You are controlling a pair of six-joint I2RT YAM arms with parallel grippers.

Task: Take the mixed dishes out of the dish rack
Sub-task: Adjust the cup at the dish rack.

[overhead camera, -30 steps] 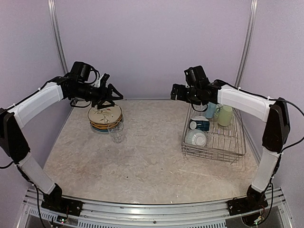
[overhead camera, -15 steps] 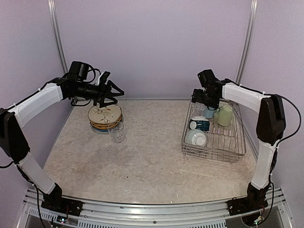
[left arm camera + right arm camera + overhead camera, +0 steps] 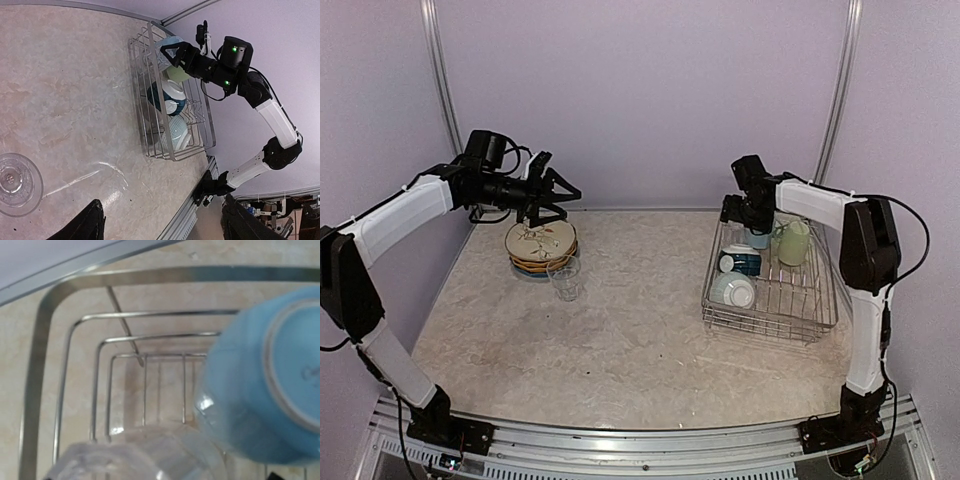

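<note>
The silver wire dish rack stands at the right. It holds a light blue mug, a pale green mug and two teal-and-white bowls. My right gripper hovers over the rack's far left corner and looks open. In the right wrist view the blue mug is at the right and a clear glass is close below. My left gripper is open and empty above the stacked leaf-patterned plates. A clear tumbler stands in front of the plates.
The rack's corner wires fill the right wrist view. The left wrist view shows the tumbler at lower left, the rack across the table and the table's metal front rail. Purple walls close the back and sides.
My right gripper has swung right and come down to the rack's far left corner. My left gripper has lifted slightly and stays above the plates.
</note>
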